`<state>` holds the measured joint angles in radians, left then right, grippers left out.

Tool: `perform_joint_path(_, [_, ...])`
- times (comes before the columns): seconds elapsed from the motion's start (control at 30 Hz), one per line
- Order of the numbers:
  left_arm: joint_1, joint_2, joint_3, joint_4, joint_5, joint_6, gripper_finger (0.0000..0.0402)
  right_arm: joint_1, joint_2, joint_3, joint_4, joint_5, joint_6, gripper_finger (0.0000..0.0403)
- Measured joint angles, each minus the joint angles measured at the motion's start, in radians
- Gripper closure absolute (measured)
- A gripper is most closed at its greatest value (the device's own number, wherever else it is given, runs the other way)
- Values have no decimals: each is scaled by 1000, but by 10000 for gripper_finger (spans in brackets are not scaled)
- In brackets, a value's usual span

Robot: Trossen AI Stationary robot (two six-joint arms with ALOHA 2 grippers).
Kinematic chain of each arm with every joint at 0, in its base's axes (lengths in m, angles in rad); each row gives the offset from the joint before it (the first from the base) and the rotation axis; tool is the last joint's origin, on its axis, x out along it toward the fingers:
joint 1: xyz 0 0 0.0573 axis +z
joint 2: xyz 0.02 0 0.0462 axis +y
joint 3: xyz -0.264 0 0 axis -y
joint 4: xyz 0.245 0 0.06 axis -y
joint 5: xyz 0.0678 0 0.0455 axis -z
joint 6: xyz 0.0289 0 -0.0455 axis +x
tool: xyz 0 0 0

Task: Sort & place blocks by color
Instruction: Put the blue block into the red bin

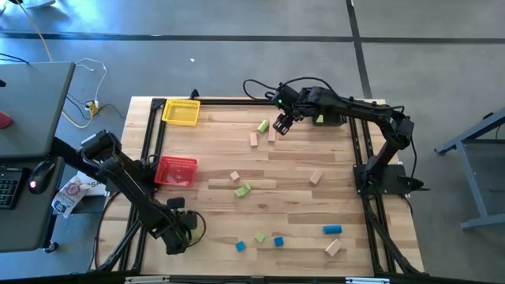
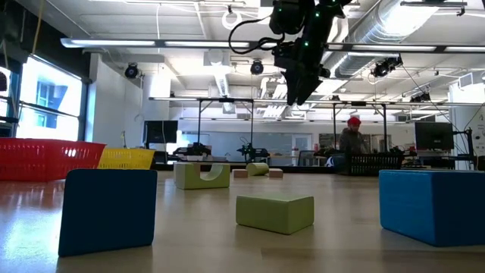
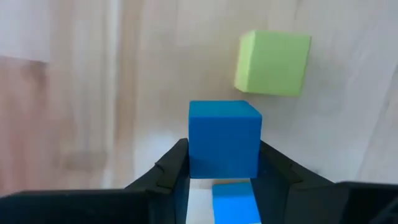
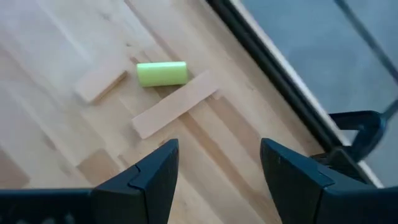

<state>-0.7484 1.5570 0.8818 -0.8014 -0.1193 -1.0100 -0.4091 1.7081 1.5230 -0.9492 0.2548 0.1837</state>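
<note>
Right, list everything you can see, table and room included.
Blue blocks: three, blue, along the bottom of the high view; a fourth, the blue cube, is in the left jaws.
Green blocks: at least three, light green, scattered.
Tan blocks: five, plain wood, scattered.
Red bin: one, red, table's left side.
Yellow bin: one, yellow, beyond the red bin.
Person: one, red cap, in the room behind.
Left gripper: jaws closed on the blue cube.
Right gripper: jaws open, empty, above the far blocks.

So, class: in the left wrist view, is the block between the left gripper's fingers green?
No: the block between the left gripper fingers is blue; the green block lies beyond it.
</note>
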Motion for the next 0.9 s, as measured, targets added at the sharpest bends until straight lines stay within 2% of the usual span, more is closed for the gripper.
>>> perform_joint_path(0.3, [69, -176, 0, -306, -171, -27, 296, 49, 0, 0, 54, -89, 0, 190])
perform_joint_path(0.57, [230, -303, 0, -491, -310, -35, 293, 142, 0, 0, 149, -91, 0, 190])
perform_joint_path(0.73, [371, -350, -16, -521, -318, -34, 293, 189, 17, 0, 206, -91, -7, 190])
perform_joint_path(0.9, [508, -374, -90, -516, -255, 49, 292, 212, 50, 0, 227, -112, -8, 190])
